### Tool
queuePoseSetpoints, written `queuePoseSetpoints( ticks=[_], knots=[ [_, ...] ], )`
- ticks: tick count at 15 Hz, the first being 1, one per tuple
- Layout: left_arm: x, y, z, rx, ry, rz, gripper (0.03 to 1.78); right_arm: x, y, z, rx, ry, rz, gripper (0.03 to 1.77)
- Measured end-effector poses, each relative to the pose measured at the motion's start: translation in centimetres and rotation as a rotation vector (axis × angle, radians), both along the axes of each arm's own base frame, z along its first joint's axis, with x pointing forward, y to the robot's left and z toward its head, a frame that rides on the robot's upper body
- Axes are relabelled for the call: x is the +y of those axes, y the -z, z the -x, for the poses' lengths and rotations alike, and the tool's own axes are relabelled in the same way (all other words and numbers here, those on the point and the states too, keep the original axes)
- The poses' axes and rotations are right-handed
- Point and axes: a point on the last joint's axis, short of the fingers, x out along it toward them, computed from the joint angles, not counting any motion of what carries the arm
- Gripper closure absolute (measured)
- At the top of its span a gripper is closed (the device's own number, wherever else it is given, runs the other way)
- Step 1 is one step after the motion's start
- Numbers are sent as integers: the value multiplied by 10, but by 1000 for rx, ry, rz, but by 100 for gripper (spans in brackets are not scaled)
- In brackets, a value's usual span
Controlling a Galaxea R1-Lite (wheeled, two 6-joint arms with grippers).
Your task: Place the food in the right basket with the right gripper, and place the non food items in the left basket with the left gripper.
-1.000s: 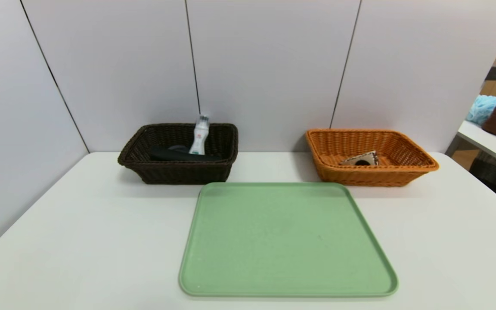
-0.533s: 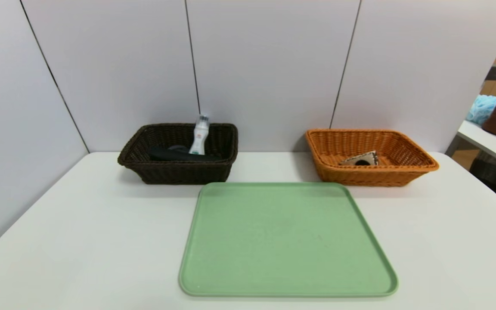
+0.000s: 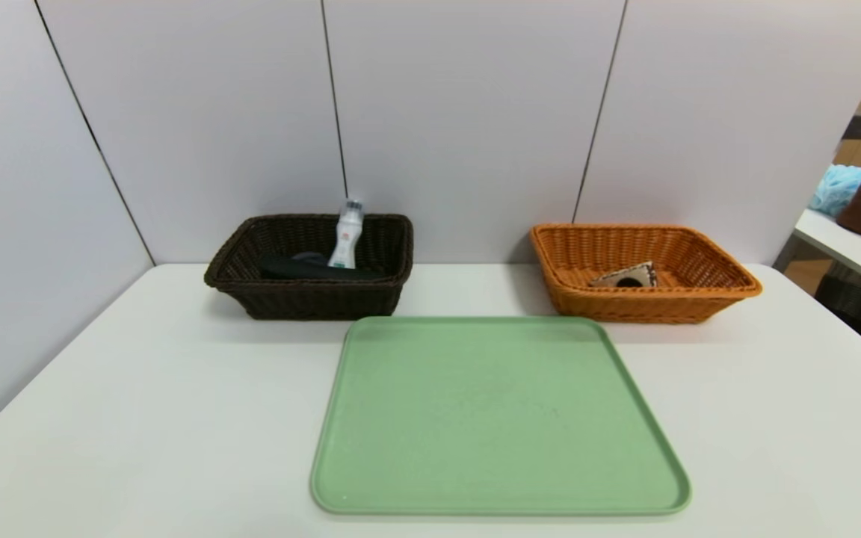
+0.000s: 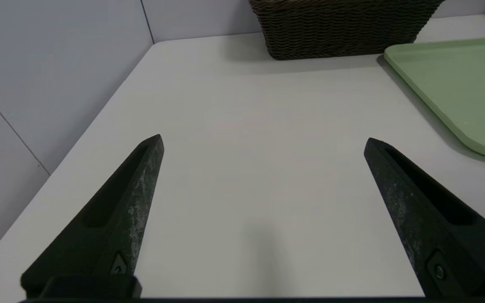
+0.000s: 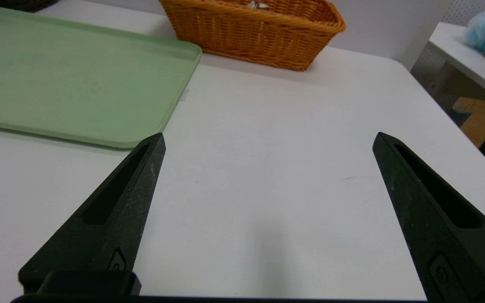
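The dark brown left basket (image 3: 251, 258) stands at the back left and holds a white bottle (image 3: 345, 235) upright and a flat black item (image 3: 303, 269). Inside the orange right basket (image 3: 714, 265), at the back right, lies a beige packet with a dark round mark (image 3: 627, 276). Neither arm shows in the head view. My left gripper (image 4: 263, 141) hangs open over bare table near the left edge, with that basket (image 4: 343, 25) ahead of it. My right gripper (image 5: 267, 139) is open over bare table, the orange basket (image 5: 251, 29) beyond it. Nothing is between either pair of fingers.
A green tray (image 3: 498, 411) lies in the middle of the white table (image 3: 139, 388) with nothing on it; its corner shows in both wrist views (image 4: 457, 84) (image 5: 57, 75). Grey wall panels close off the back and left. A second table with cloth items (image 3: 860, 202) stands at the far right.
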Motion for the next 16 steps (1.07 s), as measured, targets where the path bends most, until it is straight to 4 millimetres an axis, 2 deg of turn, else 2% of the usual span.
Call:
queuePoseSetpoints(
  ticks=[5, 10, 16],
  knots=[
    [0, 7, 0, 69, 10, 59, 12, 0, 1, 0, 10, 1, -52, 10],
    [0, 7, 0, 71, 13, 78, 12, -1, 0, 0, 5, 41, -145, 10],
    [0, 7, 0, 72, 15, 79, 12, -1, 0, 0, 4, 52, -167, 10]
  ],
)
